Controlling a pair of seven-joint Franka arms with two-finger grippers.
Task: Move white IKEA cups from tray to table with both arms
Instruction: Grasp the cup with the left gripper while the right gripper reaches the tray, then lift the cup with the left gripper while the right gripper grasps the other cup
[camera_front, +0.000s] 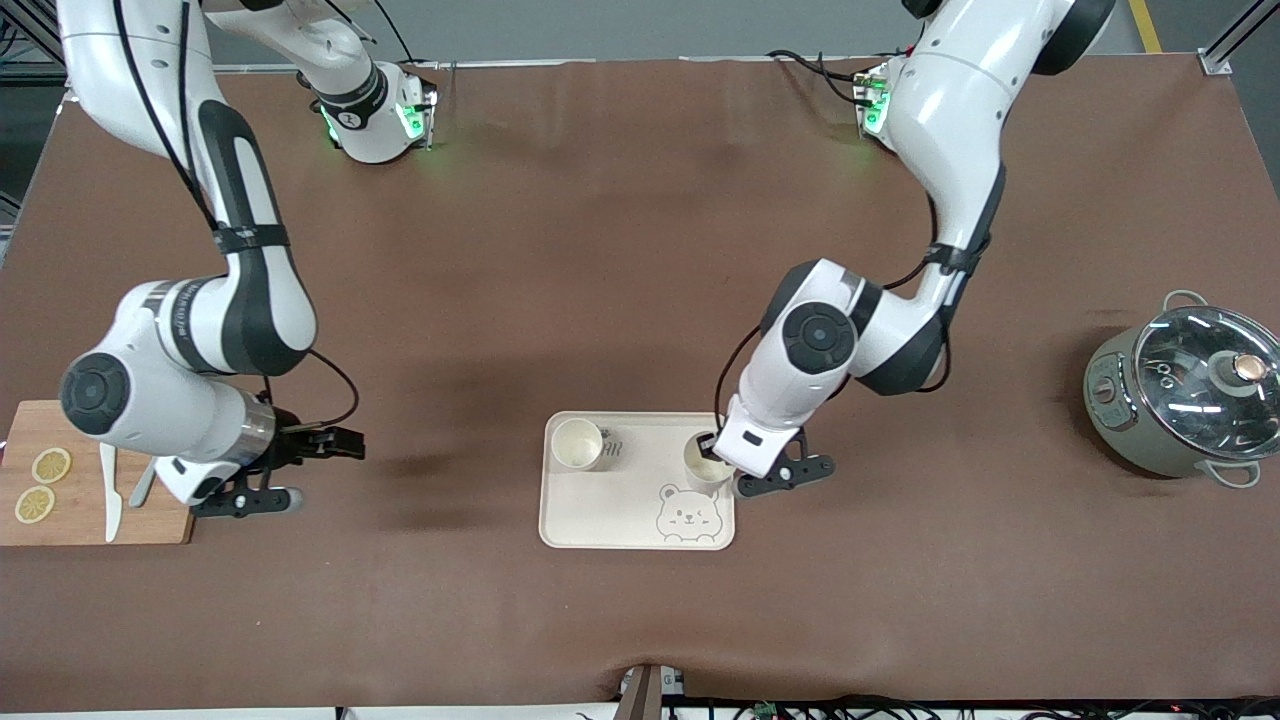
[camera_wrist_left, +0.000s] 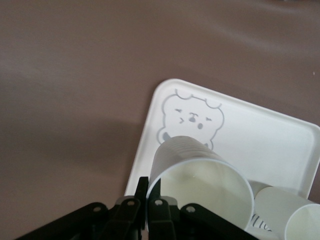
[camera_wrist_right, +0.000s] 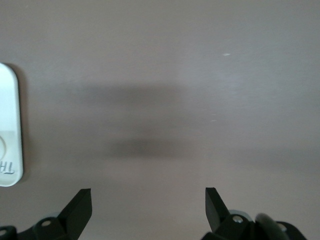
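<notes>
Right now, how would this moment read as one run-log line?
left gripper: shut on cup rim, over bear tray | second cup: upright on tray | right gripper: open, empty, over bare table beside cutting board

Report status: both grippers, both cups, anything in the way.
Left gripper shut on second white cup, over bear tray. Right gripper open, moving beside cutting board. First white cup upright on tray. Nothing blocking.
</notes>
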